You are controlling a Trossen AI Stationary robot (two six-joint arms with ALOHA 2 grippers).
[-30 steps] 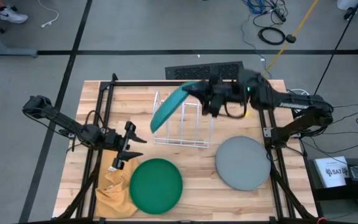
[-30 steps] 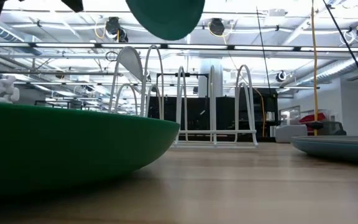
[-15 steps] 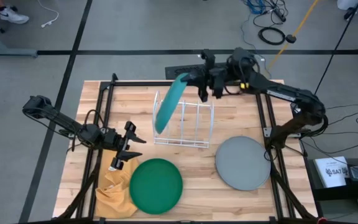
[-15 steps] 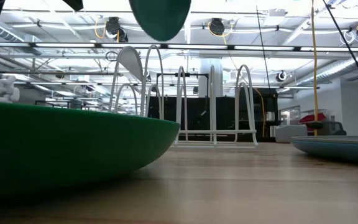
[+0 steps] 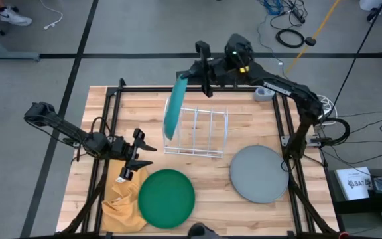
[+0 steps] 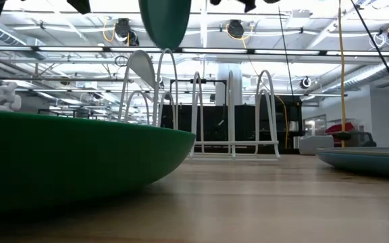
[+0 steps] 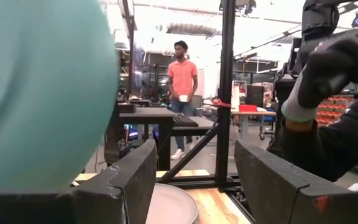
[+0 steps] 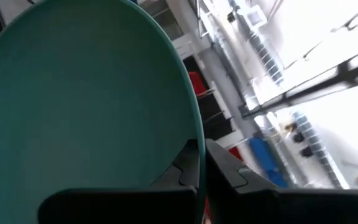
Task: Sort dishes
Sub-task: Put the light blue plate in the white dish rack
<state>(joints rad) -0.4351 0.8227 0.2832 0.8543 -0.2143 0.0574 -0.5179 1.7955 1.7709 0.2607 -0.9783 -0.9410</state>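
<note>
High view first: the right gripper [image 5: 190, 75] pinches the far rim of the teal plate [image 5: 172, 114], holding it on edge above the left end of the white wire rack [image 5: 197, 131]. The plate stands nearly vertical, its long axis running from the gripper at the far edge of the table toward the near side, its faces turned to the left and right, the lower edge over the rack's leftmost slots. In the right wrist view the plate [image 8: 86, 99] fills most of the picture, with the two dark fingers [image 8: 185, 168] closed narrowly on its rim, one on each face. In the low view the plate's lower edge [image 6: 165, 20] hangs above the rack's hoops [image 6: 201, 111], not touching them. The dark green plate [image 5: 166, 198] lies flat near the front, touching the mustard-yellow cloth [image 5: 121, 199], and the grey plate [image 5: 259, 174] lies flat to the right of the rack. The left gripper [image 5: 142, 154] waits just beyond the green plate, its fingers spread apart with nothing between them.
</note>
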